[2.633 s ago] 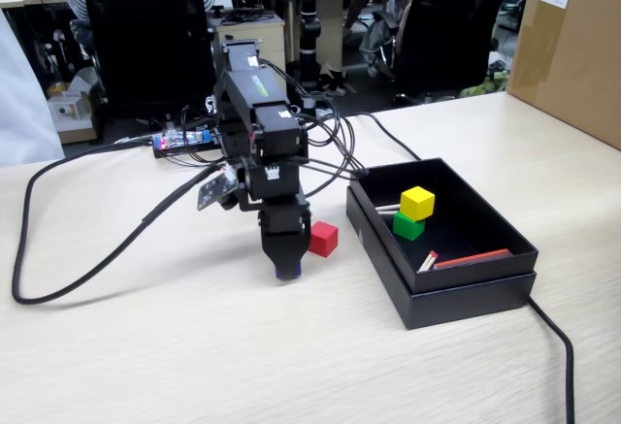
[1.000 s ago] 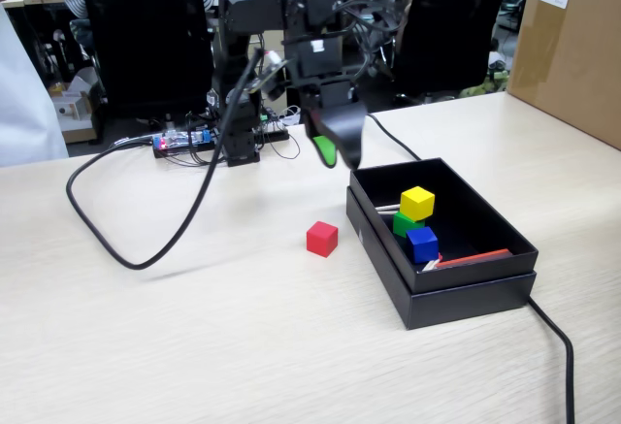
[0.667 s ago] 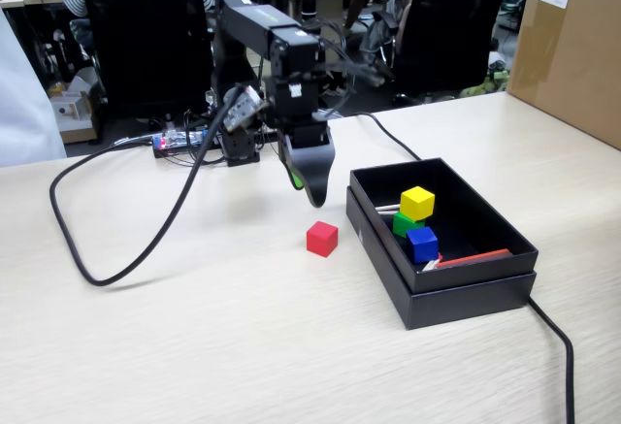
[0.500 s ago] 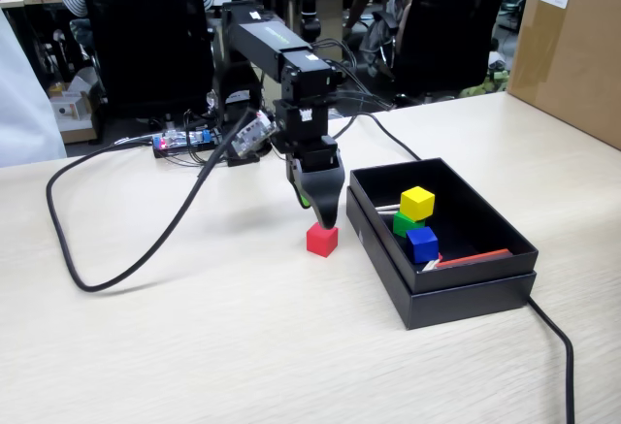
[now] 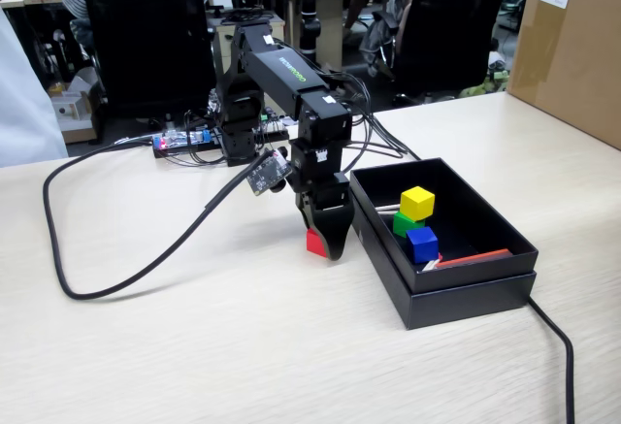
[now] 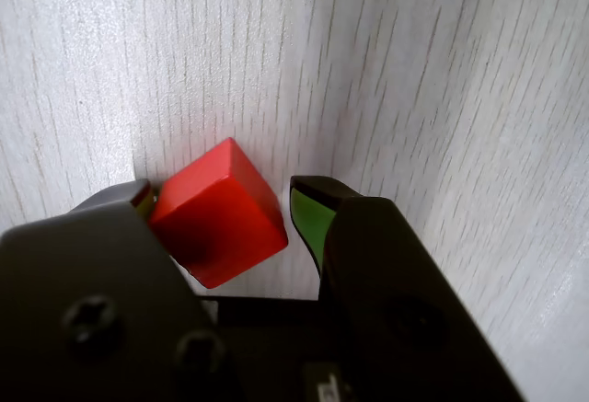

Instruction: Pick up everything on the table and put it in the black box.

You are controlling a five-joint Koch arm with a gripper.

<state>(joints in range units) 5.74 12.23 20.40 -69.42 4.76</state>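
I have the gripper down at the table, its jaws apart and set either side of the red cube. In the wrist view the cube sits between the jaws. Its left face is against or very nearly against the grey left jaw, and a narrow gap shows between its right corner and the green-padded right jaw. It is not yet clamped.

In the fixed view the red cube is mostly hidden behind the gripper, on the table just left of the black box. The yellow cube, green cube and blue cube lie inside the box. I judge the red cube to be the last one outstanding.

Risks noted:
- The cube is turned at an angle to the jaws. If I close now, the green pad is likely to meet a corner rather than a flat face, and the cube could twist or squirt out.
- The cube sits off-centre, toward the left jaw. Closing may push it sideways across the table before it is gripped.
- The gripper is close to the box's near-left wall. A careless lift toward the right could catch the rim and shift the box.
- I cannot tell how deep the fingertips reach down the cube. A shallow hold may slip during the carry.
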